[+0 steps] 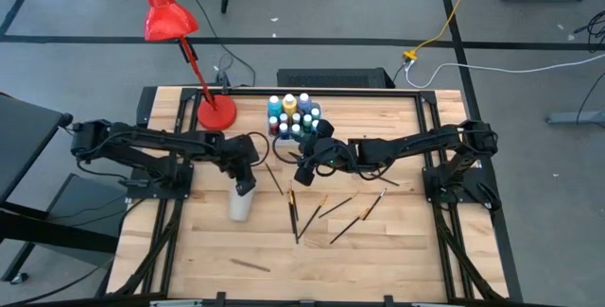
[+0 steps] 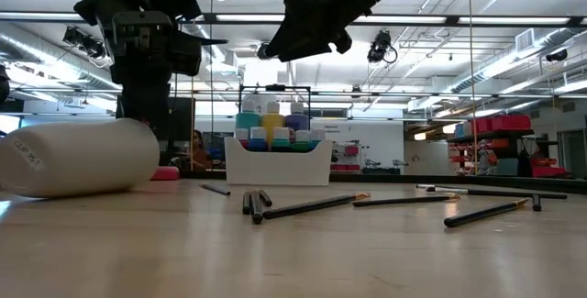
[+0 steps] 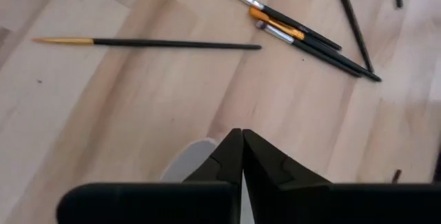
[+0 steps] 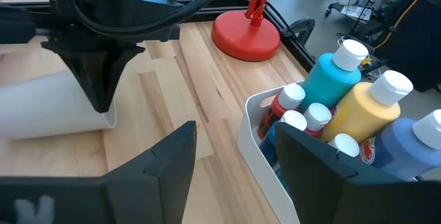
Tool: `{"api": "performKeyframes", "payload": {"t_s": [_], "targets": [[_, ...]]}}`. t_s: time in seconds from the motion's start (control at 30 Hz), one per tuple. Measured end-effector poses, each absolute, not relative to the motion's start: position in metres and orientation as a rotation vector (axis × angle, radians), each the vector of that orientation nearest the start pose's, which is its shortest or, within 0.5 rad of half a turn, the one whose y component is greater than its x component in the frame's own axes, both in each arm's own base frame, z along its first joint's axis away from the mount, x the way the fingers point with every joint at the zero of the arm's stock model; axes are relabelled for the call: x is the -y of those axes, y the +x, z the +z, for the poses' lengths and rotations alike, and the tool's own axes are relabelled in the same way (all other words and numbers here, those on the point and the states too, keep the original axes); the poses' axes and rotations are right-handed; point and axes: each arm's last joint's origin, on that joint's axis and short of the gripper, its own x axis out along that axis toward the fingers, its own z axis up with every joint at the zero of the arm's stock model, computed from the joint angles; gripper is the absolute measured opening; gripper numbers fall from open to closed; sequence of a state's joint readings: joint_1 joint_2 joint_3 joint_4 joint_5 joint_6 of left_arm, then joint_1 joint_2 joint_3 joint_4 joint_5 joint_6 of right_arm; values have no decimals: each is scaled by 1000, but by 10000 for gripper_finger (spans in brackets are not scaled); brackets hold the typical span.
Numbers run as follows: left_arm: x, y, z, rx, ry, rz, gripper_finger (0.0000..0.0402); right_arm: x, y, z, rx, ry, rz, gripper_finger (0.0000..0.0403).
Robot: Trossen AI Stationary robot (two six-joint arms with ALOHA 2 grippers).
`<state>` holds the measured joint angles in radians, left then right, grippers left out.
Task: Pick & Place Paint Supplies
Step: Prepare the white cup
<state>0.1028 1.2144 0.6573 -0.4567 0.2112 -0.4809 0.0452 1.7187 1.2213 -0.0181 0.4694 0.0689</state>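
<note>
Far left of the wooden table: left arm stretched in from its edge, left gripper poised right over a white cup lying on its side, fingers pressed flat together with nothing between them, tips just above the cup's rim. Behind it, toward the back edge: red desk lamp on its round base, shade leaning out past the table. Just right of the cup, alone: one thin dark paintbrush with a yellow tip, flat on the wood. Next, around the middle of the table: scattered paintbrushes, dark handles with gold or silver ferrules, some crossing or touching one another, all lying flat, well clear of the cup. Behind them, near the back edge: white tray packed with upright paint bottles, blue, teal, yellow and white caps showing, all inside the tray. Right beside the tray's front: right gripper, raised off the wood, fingers part open and empty, one on either side of the tray's near corner in its own wrist view. Farther right: right arm running back to its mount at the table's right edge.
</note>
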Motion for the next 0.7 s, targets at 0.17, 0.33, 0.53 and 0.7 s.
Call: {"api": "performKeyframes", "payload": {"t_s": [0.17, 0.33, 0.53, 0.7], "targets": [[-21, 224, 215, -971, -611, -36, 10, -4, 385, 254, -486, -66, -432, 204], [-32, 228, 253, -980, -526, -71, 41, -4, 385, 255, -485, -66, -432, 204], [-48, 223, 278, -999, -407, 13, 116, -5, 385, 254, -496, -58, -392, 204], [-52, 215, 271, -1072, -484, 5, 168, -7, 385, 253, -510, -55, -338, 204]]}}
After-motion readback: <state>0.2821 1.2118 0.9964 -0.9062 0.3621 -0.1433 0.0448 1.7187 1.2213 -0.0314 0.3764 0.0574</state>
